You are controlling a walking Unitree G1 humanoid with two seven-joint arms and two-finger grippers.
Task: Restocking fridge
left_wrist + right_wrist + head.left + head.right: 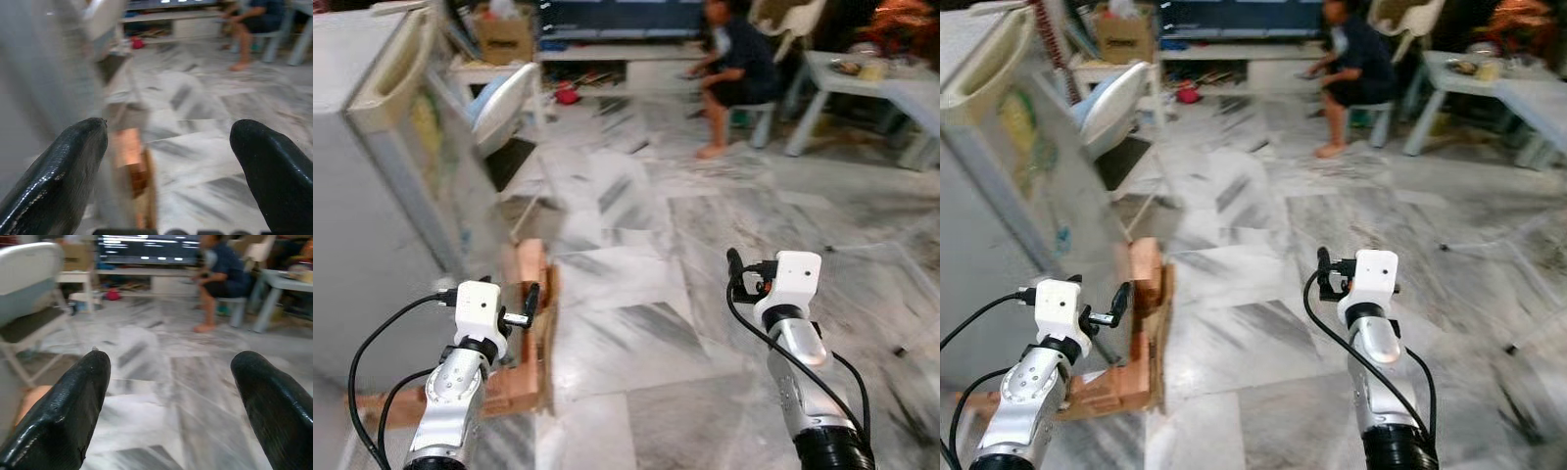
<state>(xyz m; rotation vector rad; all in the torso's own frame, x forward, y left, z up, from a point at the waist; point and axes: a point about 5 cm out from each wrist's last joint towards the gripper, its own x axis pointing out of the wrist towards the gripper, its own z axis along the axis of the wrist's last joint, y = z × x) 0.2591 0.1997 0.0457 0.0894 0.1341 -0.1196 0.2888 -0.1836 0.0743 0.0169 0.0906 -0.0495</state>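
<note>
Room: grey marble floor (636, 323), blurred as I walked.
Fridge: white fridge (362, 196) stood at ten o'clock, door shut.
Hands: left gripper (168, 147) and right gripper (171, 377) both spread, empty, raised ready.

light: bright, even indoor daylight, soft shadows | glare: pale sheen on marble floor (636, 294) beside the fridge (362, 196) | blur: motion smear across both eye views, heaviest beyond the fridge, around the seated person (734, 69) | wrist views: black fingers (58, 181) sharp and glossy, background soft and streaked
</note>
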